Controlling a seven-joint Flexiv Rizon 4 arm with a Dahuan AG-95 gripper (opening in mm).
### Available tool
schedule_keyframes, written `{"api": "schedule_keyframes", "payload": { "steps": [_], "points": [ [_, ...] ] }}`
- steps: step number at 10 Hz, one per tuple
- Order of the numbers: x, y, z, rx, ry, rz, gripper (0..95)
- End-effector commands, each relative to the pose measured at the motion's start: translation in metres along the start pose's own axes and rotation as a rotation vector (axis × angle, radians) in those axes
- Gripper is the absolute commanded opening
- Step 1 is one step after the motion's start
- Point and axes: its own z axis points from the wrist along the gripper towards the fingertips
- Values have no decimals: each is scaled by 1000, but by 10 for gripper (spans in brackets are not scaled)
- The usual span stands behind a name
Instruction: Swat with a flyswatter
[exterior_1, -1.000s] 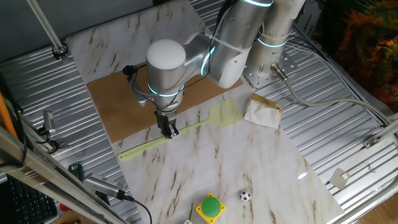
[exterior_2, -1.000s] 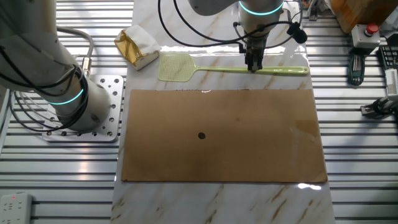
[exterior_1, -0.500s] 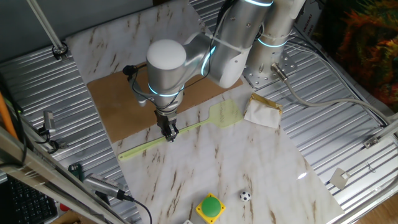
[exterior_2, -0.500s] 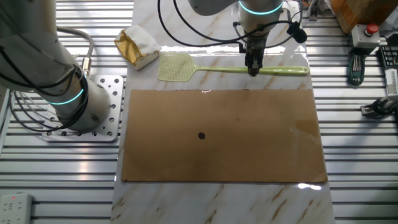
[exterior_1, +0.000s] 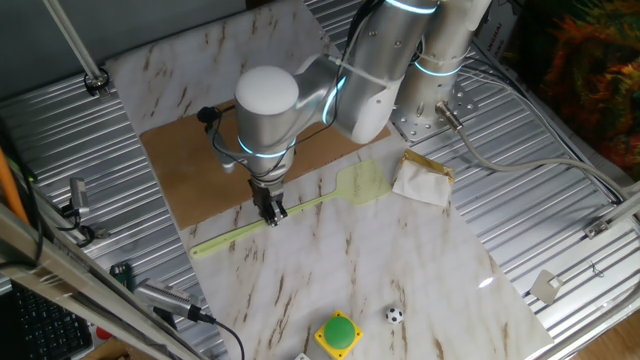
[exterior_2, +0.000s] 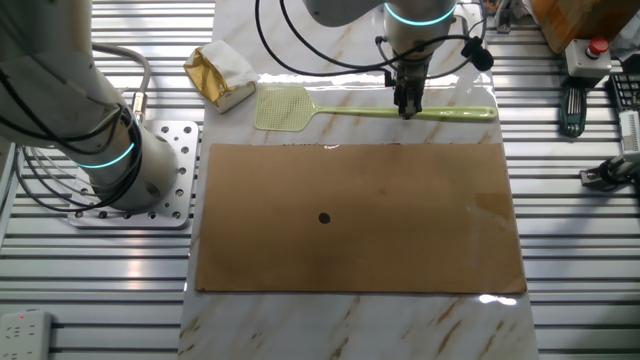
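The flyswatter (exterior_1: 300, 208) (exterior_2: 370, 108) lies flat on the marble-patterned sheet (exterior_1: 380, 270) (exterior_2: 330, 50) that covers the middle of the desk (exterior_1: 560, 200) (exterior_2: 60, 270). It rests just beside one long edge of the brown board (exterior_1: 190, 170) (exterior_2: 360, 215) and runs roughly parallel to that edge. Its pale yellow-green mesh head (exterior_1: 362, 184) (exterior_2: 280, 107) points toward the crumpled white-and-tan paper packet (exterior_1: 422, 178) (exterior_2: 222, 76), near it but not touching. The handle end (exterior_1: 205, 247) (exterior_2: 480, 114) reaches toward the opposite side of the sheet.

The gripper (exterior_1: 272, 212) (exterior_2: 407, 108) points straight down at the handle, at a spot nearer the handle end than the head. The jaws stand close together side by side along the thin handle. The fingertips are at handle level, but neither view shows clearly whether they are clamped on it, so I cannot tell if the handle is grasped. The swatter shows no lift off the sheet.

The arm's silver wrist (exterior_1: 266, 110) sits directly above the gripper, and the arm base (exterior_2: 100, 140) is bolted to a perforated plate (exterior_2: 180, 170) beside the board.

A small dark spot (exterior_2: 324, 218) sits on the brown board, well apart from the swatter. At the near end of the sheet in one fixed view stand a green button on a yellow housing (exterior_1: 339, 333) and a small black-and-white ball (exterior_1: 394, 315), both well apart from the swatter.
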Motion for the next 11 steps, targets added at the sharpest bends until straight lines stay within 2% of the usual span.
{"api": "schedule_keyframes", "payload": {
  "steps": [1,9,10,11],
  "points": [
    [1,0,1,1,0,0,190],
    [2,0,8,0,-2,11,190],
    [2,0,9,-12,-2,22,0],
    [2,0,9,-12,-1,24,0]
  ]
}}
